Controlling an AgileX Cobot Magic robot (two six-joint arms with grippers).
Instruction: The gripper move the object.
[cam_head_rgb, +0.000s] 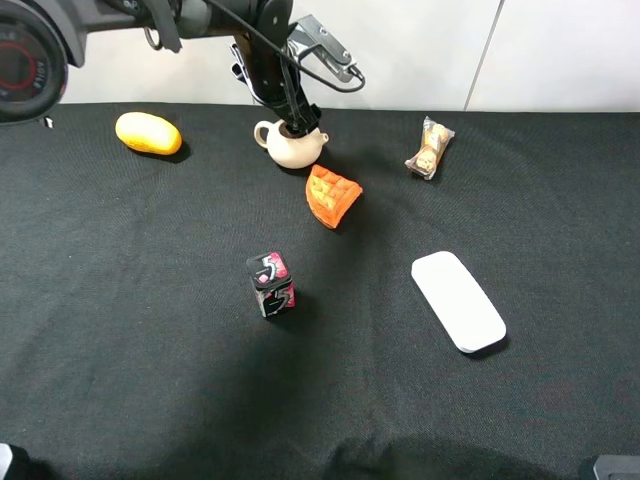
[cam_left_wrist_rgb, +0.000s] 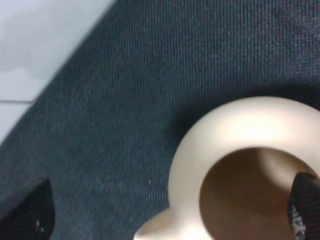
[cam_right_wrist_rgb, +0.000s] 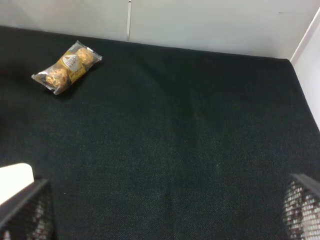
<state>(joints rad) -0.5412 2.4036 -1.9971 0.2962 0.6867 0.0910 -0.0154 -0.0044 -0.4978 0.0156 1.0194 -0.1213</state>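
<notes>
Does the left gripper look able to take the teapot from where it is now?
Probably yes. The left gripper is open right at the teapot: one finger is over its brown inside, the other out over the cloth, so the wall sits between the jaws. Nothing blocks it.

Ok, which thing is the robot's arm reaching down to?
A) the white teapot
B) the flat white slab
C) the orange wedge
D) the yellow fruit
A: the left gripper is down at the teapot, jaws open, with one finger inside its brown hollow.
</notes>
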